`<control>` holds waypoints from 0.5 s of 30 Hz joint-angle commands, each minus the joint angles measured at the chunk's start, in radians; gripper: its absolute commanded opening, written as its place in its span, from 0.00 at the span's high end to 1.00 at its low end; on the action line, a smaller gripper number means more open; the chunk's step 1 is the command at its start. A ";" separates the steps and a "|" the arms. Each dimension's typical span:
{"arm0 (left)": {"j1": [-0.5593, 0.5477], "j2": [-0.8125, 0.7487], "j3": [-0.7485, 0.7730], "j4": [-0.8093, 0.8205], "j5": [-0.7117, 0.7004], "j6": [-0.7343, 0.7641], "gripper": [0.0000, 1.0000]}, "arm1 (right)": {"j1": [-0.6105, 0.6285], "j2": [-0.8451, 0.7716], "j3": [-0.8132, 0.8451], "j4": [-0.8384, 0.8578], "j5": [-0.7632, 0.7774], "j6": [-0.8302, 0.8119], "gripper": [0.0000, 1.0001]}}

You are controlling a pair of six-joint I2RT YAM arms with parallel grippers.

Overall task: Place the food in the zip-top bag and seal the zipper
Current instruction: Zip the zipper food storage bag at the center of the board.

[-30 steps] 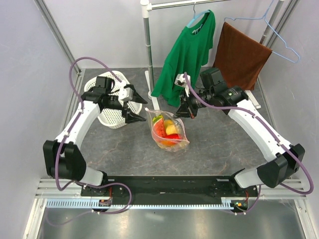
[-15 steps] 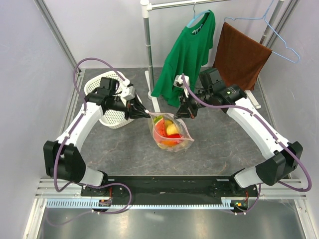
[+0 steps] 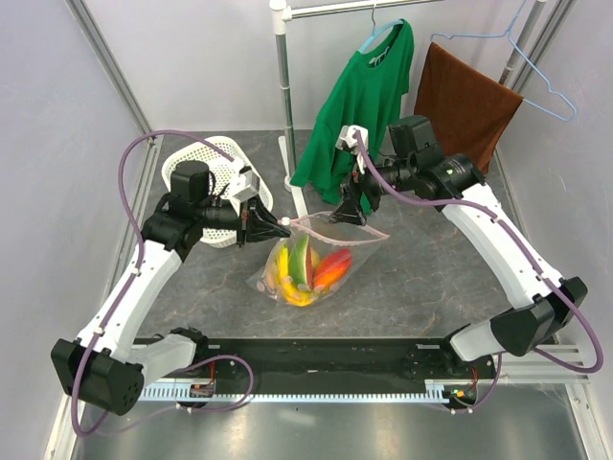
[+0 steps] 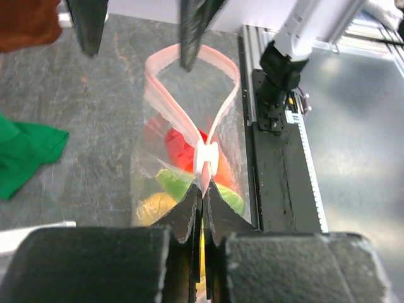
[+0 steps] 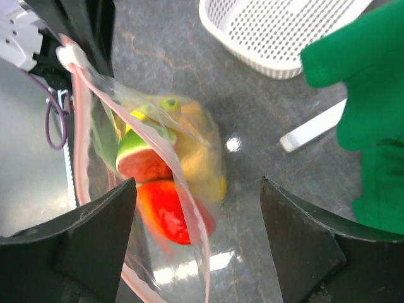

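Observation:
The zip-top bag (image 3: 305, 266) hangs above the grey table, its clear plastic stretched between the two arms. Inside it is the food (image 3: 308, 271): yellow banana, green-rimmed watermelon piece, red and orange fruits. My left gripper (image 3: 280, 228) is shut on the left end of the pink zipper (image 3: 356, 230). In the left wrist view the left gripper (image 4: 203, 189) pinches the zipper (image 4: 172, 104) just behind a white slider (image 4: 206, 158), and the mouth gapes in a loop. My right gripper (image 3: 347, 213) hovers open over the mouth. In its own view the right gripper (image 5: 199, 214) straddles the bag (image 5: 189, 265), holding nothing.
A white lattice basket (image 3: 204, 161) stands at the back left, behind the left arm. A green shirt (image 3: 359, 101) and a brown towel (image 3: 462, 107) hang from a rack (image 3: 282, 86) at the back. The rack's white foot (image 5: 314, 128) lies near the right gripper.
My left gripper closed on the zipper's end. The bag tipped and swung left. My right gripper opened and let go of the bag's edge.

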 commanded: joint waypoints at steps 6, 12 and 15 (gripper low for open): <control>-0.055 -0.025 0.022 0.028 -0.150 -0.073 0.98 | 0.122 -0.127 0.008 0.128 0.040 -0.166 0.15; -0.113 -0.038 0.048 -0.007 -0.225 -0.054 0.98 | 0.260 -0.127 -0.022 0.209 0.146 -0.180 0.19; -0.118 -0.045 0.048 -0.008 -0.226 -0.071 0.98 | 0.293 -0.127 -0.045 0.250 0.177 -0.156 0.27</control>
